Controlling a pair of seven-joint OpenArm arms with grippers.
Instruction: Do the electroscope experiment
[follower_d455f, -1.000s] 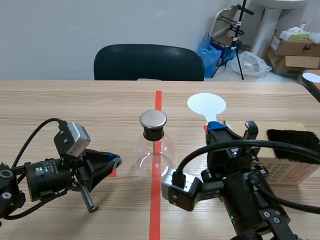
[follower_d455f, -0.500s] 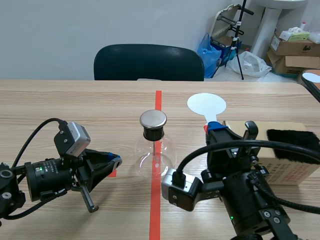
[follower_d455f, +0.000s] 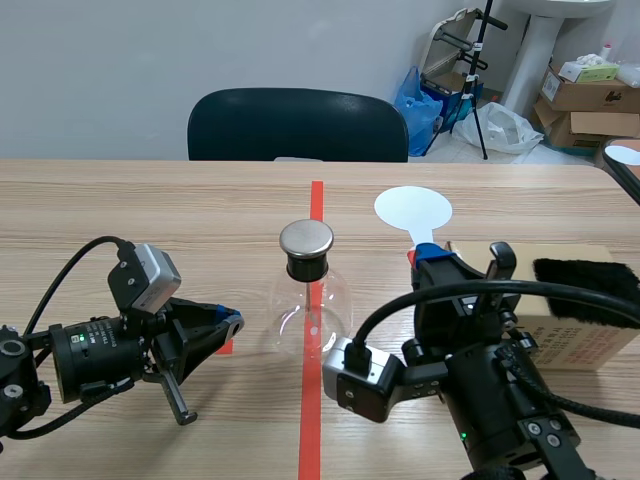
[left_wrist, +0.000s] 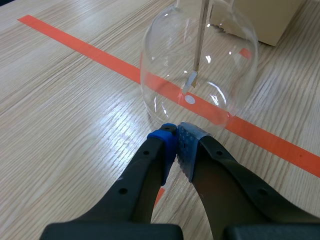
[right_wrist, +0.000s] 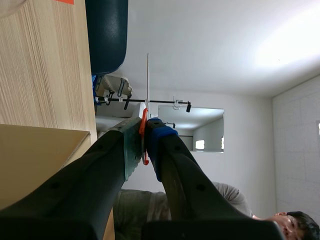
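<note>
The electroscope is a clear glass flask with a black stopper and a round metal cap, standing on the red centre tape. A thin rod with a small leaf hangs inside the flask. My left gripper is held low above the table just left of the flask, and the left wrist view shows this gripper shut on nothing, its tips a short way from the glass. My right gripper is shut on the red handle of a white round paddle, seen edge-on in the right wrist view between the gripper's fingers.
A cardboard box sits at the right with a black furry pad on top. A dark chair stands behind the table's far edge. Boxes and bags lie on the floor beyond.
</note>
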